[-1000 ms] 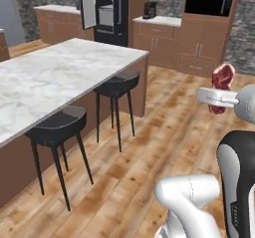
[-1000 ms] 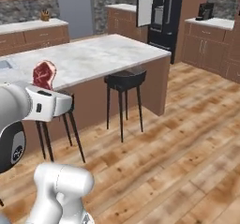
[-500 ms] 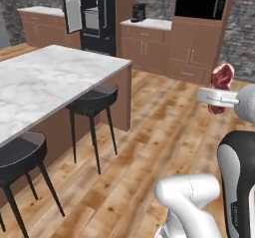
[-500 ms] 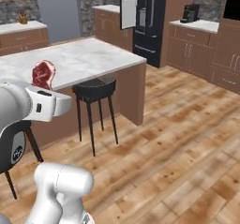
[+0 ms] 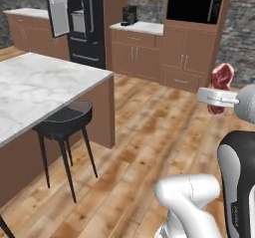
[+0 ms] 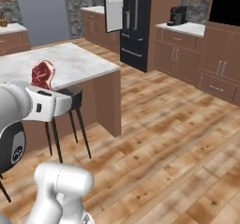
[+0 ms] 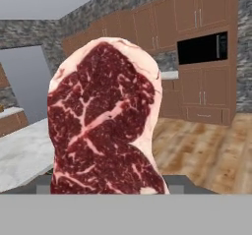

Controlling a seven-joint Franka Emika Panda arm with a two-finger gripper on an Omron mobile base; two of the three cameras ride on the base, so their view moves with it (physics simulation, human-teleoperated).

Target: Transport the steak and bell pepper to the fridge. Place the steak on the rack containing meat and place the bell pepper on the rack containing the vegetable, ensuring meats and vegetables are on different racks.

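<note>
As the base turns, the fridge (image 5: 88,23) nears; claw (image 5: 215,96) pinches steak (image 5: 220,77), stool (image 5: 64,123) beside tabletop (image 5: 35,87).

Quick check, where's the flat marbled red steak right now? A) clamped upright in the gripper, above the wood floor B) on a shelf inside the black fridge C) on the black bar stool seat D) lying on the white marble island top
A: the flat marbled red steak stands upright in the gripper, up over the wood floor, with the black fridge far off across the kitchen, one door open.
</note>
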